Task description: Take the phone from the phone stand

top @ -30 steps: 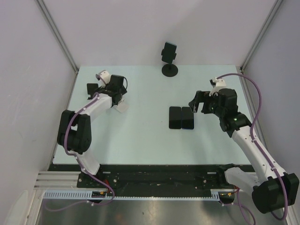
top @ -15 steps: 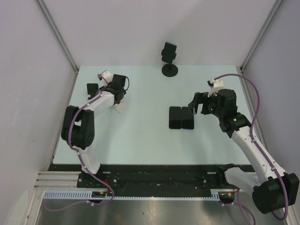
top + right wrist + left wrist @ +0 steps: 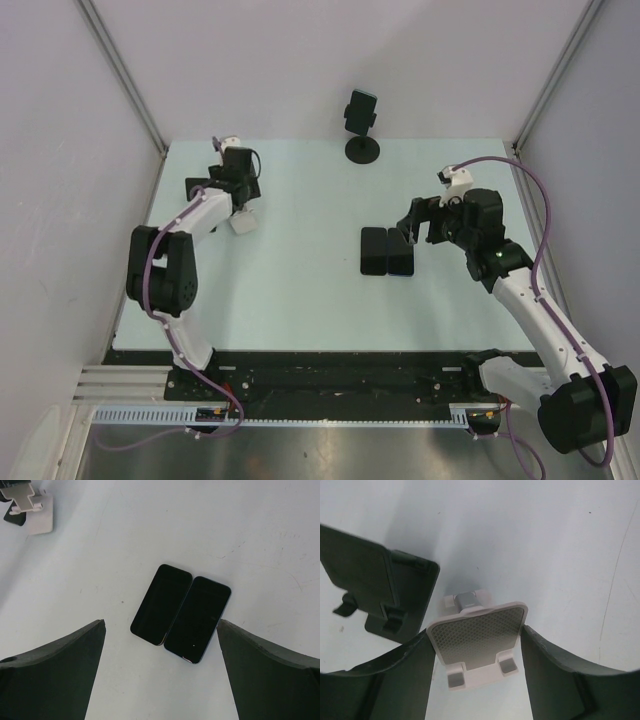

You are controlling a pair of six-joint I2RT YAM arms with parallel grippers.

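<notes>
3 phones (image 3: 373, 250) (image 3: 399, 251) (image 3: 361, 106), 3 stands (image 3: 362, 150) (image 3: 197, 188); L pincer (image 3: 476, 655) grips white stand (image 3: 477, 630), R pincer (image 3: 161, 622) open.

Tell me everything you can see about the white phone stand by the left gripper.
The white phone stand looks like plastic: a tilted back plate faced with a grey textured pad, two small lips at its lower edge, a grey hinge behind. It holds no phone. It stands on the pale table beside a black stand, between the left gripper's jaws, close on both sides.
</notes>
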